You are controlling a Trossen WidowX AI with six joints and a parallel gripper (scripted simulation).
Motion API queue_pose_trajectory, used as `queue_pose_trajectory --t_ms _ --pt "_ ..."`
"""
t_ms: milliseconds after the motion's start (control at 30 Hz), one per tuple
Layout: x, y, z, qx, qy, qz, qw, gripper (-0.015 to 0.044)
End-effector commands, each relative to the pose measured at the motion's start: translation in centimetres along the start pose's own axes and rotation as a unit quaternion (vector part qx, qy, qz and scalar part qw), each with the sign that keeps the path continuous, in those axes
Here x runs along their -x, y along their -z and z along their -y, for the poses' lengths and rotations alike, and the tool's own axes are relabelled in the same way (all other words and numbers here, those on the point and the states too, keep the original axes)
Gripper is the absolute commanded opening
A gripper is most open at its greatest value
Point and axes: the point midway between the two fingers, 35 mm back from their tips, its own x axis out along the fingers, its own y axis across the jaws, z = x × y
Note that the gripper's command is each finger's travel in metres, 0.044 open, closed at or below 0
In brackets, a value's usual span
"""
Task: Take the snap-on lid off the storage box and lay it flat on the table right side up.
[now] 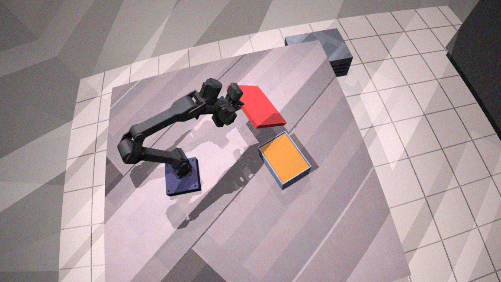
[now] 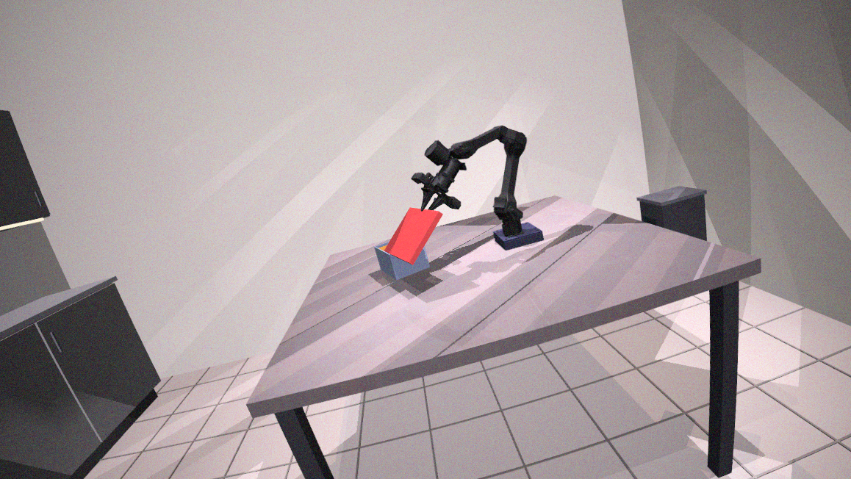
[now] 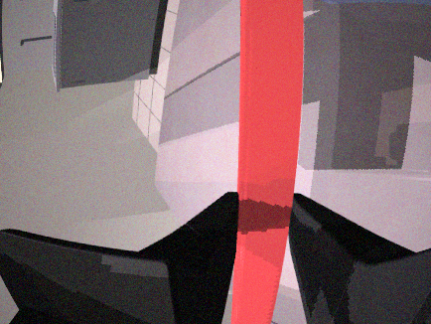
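Note:
The red lid [image 1: 262,104] [image 2: 413,234] [image 3: 270,109] is held in the air, steeply tilted, with its upper edge in my gripper. My gripper [image 1: 242,104] [image 2: 425,209] [image 3: 262,204] is shut on the lid, one finger on each side of it in the wrist view. The blue storage box [image 1: 296,178] [image 2: 402,269] stands open on the table [image 1: 336,209] [image 2: 476,315]. Its inside shows orange [image 1: 285,157]. In the top view the lid shows above and left of the box; in the exterior view it hides part of the box.
The arm's dark blue base [image 1: 184,182] [image 2: 519,236] is bolted down on the table, left of the box in the top view. A grey cabinet [image 1: 324,42] [image 2: 675,214] stands beyond the table's edge. Dark kitchen cabinets [image 2: 83,356] stand off to the side.

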Motion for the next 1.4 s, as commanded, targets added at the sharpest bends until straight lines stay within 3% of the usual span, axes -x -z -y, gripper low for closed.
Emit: queue_pose_trajectory --t_ms 0,1367 --pt "0.1 0.8 -0.1 -0.002 -0.003 0.001 1.0 0.0" --pt "0.7 9.0 0.3 -0.006 -0.002 -0.002 1.0 0.0"
